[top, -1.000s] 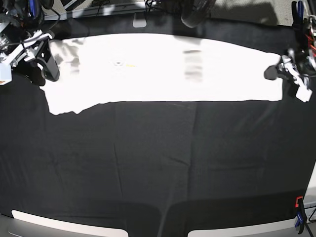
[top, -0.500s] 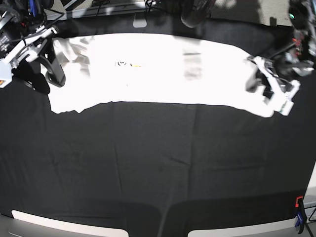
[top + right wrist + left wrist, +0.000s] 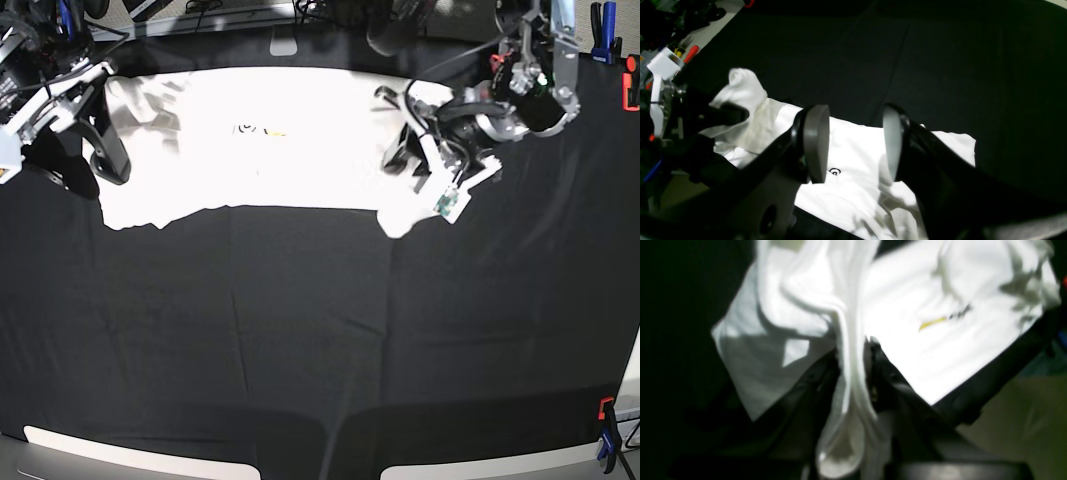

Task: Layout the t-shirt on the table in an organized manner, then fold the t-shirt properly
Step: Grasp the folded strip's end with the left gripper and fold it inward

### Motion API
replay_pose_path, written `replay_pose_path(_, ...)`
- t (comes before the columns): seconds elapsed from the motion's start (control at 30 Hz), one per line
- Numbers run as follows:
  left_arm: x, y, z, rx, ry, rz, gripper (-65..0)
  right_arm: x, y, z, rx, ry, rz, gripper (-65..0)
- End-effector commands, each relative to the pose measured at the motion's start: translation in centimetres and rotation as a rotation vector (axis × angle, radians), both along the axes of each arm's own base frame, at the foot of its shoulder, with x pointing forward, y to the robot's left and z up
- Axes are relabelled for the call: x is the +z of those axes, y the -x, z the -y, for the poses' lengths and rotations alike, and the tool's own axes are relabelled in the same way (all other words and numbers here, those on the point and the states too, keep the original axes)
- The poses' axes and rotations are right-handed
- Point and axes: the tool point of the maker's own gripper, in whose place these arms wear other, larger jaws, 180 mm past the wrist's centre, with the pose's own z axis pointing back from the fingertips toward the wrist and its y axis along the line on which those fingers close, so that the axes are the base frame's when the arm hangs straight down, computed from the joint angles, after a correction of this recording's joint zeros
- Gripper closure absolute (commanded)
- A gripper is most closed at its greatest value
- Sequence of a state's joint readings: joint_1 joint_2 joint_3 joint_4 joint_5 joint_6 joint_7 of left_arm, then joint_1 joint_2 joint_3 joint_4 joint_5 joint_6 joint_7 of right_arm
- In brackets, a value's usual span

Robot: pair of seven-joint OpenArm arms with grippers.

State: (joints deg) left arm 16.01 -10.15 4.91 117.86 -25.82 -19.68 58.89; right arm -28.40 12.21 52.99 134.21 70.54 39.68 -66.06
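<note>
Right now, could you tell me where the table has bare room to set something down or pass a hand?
The whole near stretch of the table, from the t-shirt's front edge to the near edge, is bare black cloth. The far strip is crowded: the left hand shut on the t-shirt's end, the right hand open at the other.

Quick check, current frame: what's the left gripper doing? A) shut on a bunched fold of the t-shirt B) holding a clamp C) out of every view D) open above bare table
A: in the left wrist view the left gripper has its fingers pinched on a bunched fold of the t-shirt, lifting that end.
</note>
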Motion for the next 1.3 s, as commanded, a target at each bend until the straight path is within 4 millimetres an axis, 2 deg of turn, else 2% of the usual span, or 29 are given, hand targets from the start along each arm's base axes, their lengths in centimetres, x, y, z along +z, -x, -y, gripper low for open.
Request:
replay_pose_path(0.0, 1.2, -0.4, 0.5, 0.0, 0.035, 0.037, 0.0, 0.9, -0.1, -0.4, 0.021, 0.001, 0.037, -25.9)
replay_pose_path(0.1, 1.2, -0.4, 0.6, -0.001, 0.036, 0.038, 0.0, 0.7, -0.1, -0.1, 0.009, 0.02, 0.027, -25.9)
replay_pose_path(0.2, 1.4, -0.3, 0.8, -0.005, 0.059, 0.034, -10.8, 0.6, -0.1, 0.0, 0.006, 0.023, 0.025, -25.9)
replay_pose_path(0.4, 2.6, 0.1, 2.1, -0.026, 0.168, 0.018, -25.3, 0.7, -0.1, 0.0, 0.006, 0.022, 0.028, -26.2)
replay_pose_path(0.7, 2.9, 0.2, 2.4, -0.033, 0.2, 0.014, -26.7, 0.7, -0.3, 0.2, -0.003, 0.031, 0.032, -26.1)
replay_pose_path(0.87, 3.0, 0.2, 2.4, -0.033, 0.201, 0.016, -26.7, -0.8, -0.8, 4.1, -0.156, 0.227, 0.0, -26.1)
replay_pose_path(1.03, 3.0, 0.2, 2.4, -0.033, 0.201, 0.016, -26.7, -4.6, -0.8, 9.4, -0.312, 0.251, -0.079, -26.3)
replay_pose_path(1.1, 3.0, 0.2, 2.4, -0.034, 0.2, 0.015, -26.7, -6.4, -0.4, 10.9, -0.348, 0.232, -0.127, -30.5)
replay_pose_path(1.17, 3.0, 0.2, 2.4, -0.034, 0.2, 0.015, -26.7, -8.0, 0.1, 12.0, -0.373, 0.214, -0.172, -38.6)
replay_pose_path(1.23, 3.0, 0.2, 2.4, -0.034, 0.2, 0.015, -26.7, -8.8, 0.3, 12.6, -0.383, 0.201, -0.197, -45.2)
replay_pose_path(1.27, 2.9, 0.2, 2.4, -0.034, 0.2, 0.015, -26.7, -8.9, 0.4, 12.8, -0.385, 0.2, -0.201, -46.2)
